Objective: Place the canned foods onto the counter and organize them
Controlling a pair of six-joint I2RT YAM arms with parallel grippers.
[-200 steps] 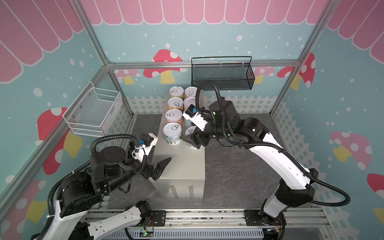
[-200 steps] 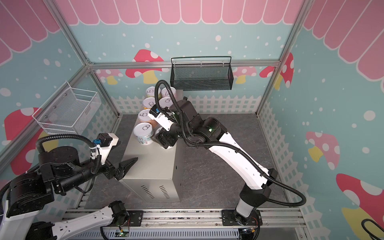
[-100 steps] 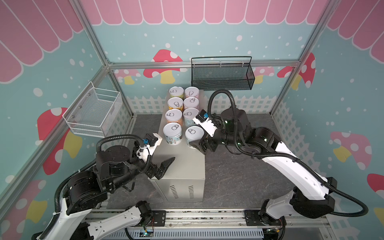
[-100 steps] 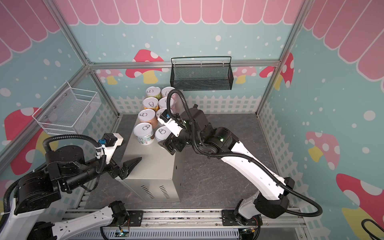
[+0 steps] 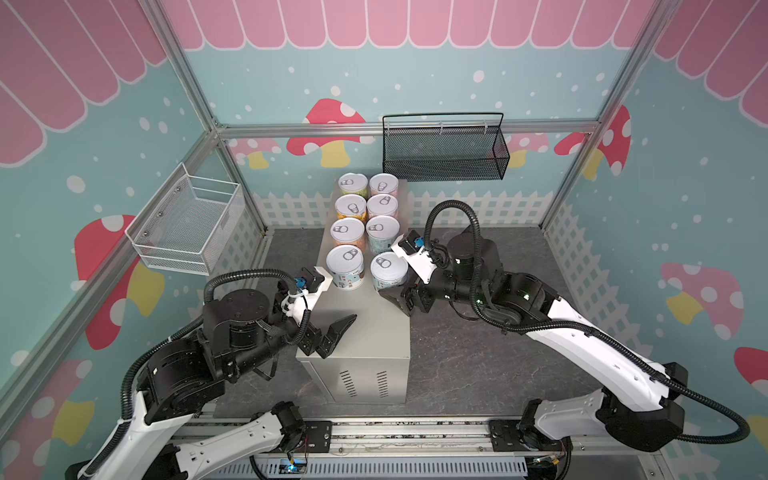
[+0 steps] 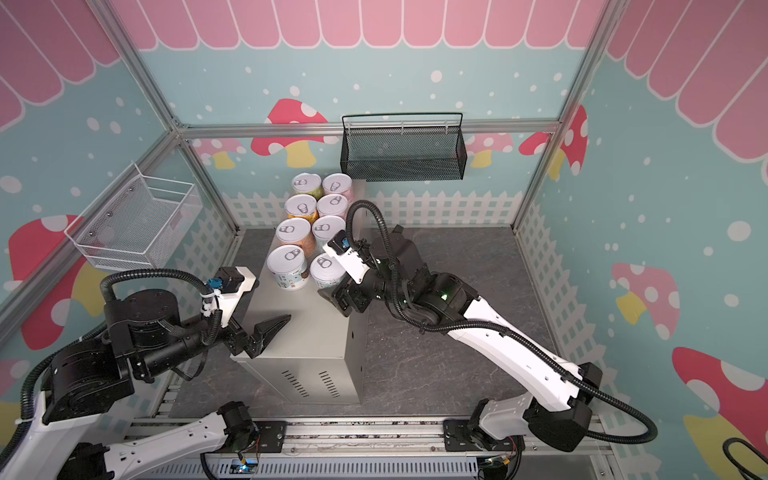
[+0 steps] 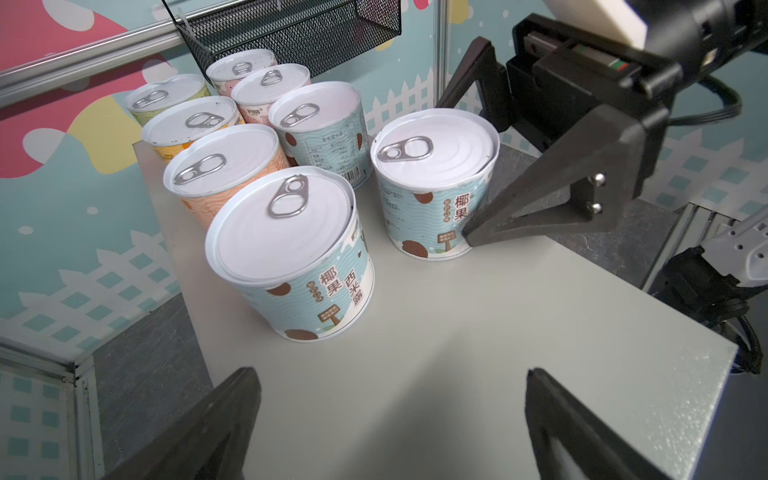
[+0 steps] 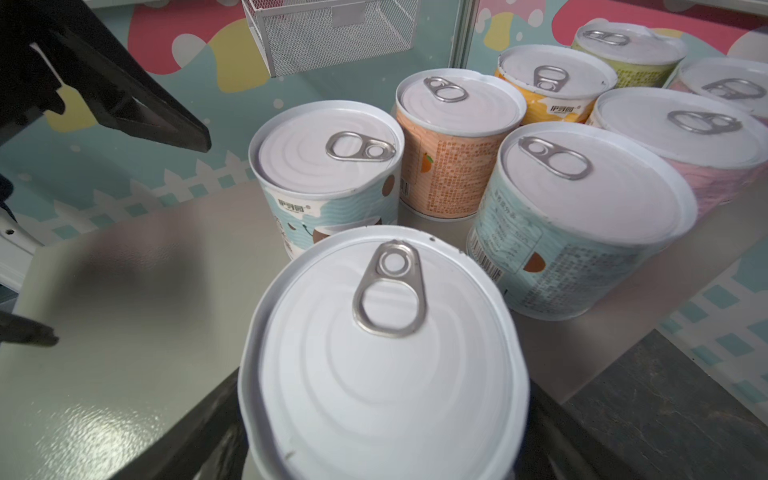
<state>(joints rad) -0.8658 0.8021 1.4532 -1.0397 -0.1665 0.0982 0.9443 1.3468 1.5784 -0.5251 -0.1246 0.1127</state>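
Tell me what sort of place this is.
Probably a robot test cell dressed as a toy shop: teal printed walls with pink awning scallops and mushrooms, a black mesh basket hung on the back wall, and short pastel pull-tab cans lined up on a long beige-grey metal box.

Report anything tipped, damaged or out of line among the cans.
Nothing is tipped or damaged: all eight cans stand upright on the counter in two rows of four. Only the front light-blue can, straddled by the right gripper, stands slightly apart from the packed block.
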